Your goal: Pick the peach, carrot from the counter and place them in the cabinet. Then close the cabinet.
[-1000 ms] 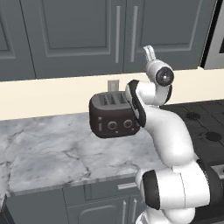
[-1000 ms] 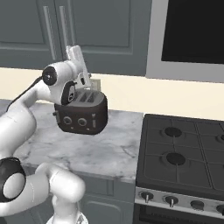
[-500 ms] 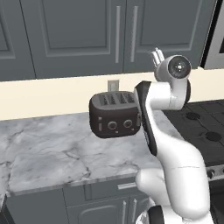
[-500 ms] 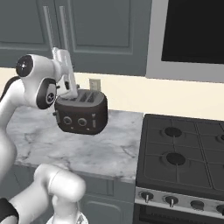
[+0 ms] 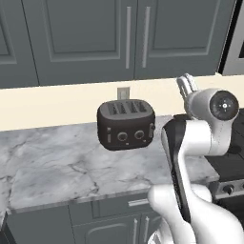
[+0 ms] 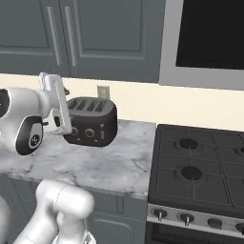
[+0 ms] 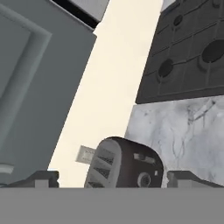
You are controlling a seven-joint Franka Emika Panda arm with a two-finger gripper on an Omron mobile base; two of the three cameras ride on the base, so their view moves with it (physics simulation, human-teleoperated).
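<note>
**Kitchen stock, placed against the toaster**

- Cabinet (image 5: 95, 38): dark grey wall unit directly above the toaster, panelled doors shut, paired silver bar handles (image 5: 137, 37) at the centre seam.
- Counter (image 5: 57, 167): veined grey-white marble slab, carrying the toaster at its back edge by the cream wall.
- Stovetop (image 6: 200, 167): black, abutting the counter on the toaster's right in the right base view.
- Toaster (image 5: 126, 124): black, four slots, upright, a wall socket (image 5: 123, 92) just behind it.
- Gripper (image 6: 56, 102): raised beside the toaster, fingers spread wide, pinching nothing.
- Peach, carrot: location cannot be told.
</note>
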